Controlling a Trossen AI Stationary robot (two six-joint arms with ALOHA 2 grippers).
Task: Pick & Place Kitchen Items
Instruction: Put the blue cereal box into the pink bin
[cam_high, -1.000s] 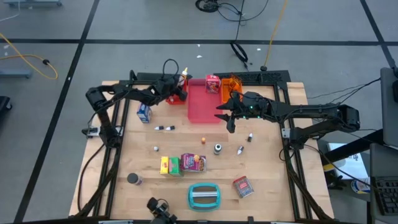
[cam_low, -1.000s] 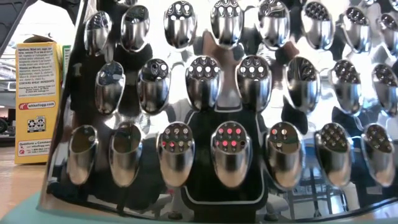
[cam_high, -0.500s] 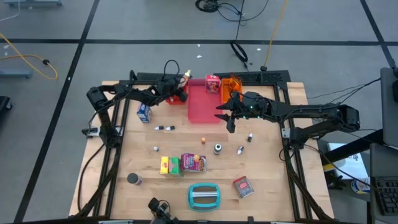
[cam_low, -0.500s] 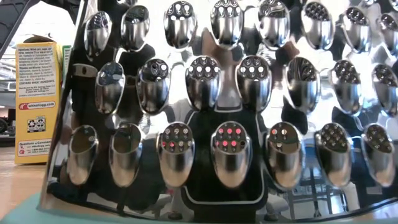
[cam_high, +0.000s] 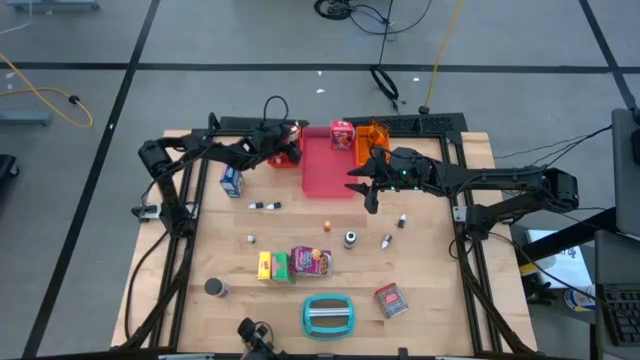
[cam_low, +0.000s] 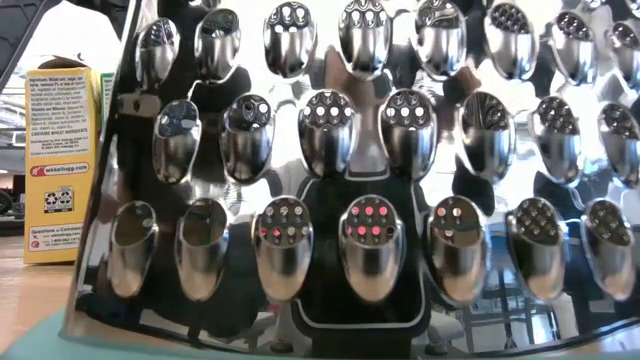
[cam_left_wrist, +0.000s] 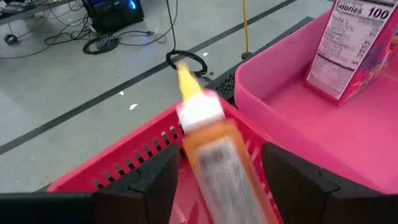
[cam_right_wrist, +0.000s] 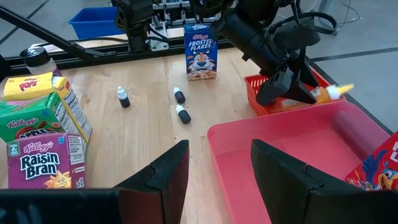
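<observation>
One orange bottle (cam_left_wrist: 214, 163) sits between the left gripper's (cam_high: 288, 145) spread jaws, over the red tray (cam_right_wrist: 273, 99) at the table's far edge. Looks like release; next, lift away. Right gripper (cam_high: 363, 187) hangs parted, empty, over the pink tray (cam_high: 325, 165).

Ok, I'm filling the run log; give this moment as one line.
left end effector: open around orange bottle, over red tray | right end effector: open, empty, over pink tray

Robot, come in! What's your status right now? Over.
Left gripper open over red basket, orange bottle between its fingers, gaps either side. Right gripper open, empty, beside pink tray. Nothing in the way.
</observation>
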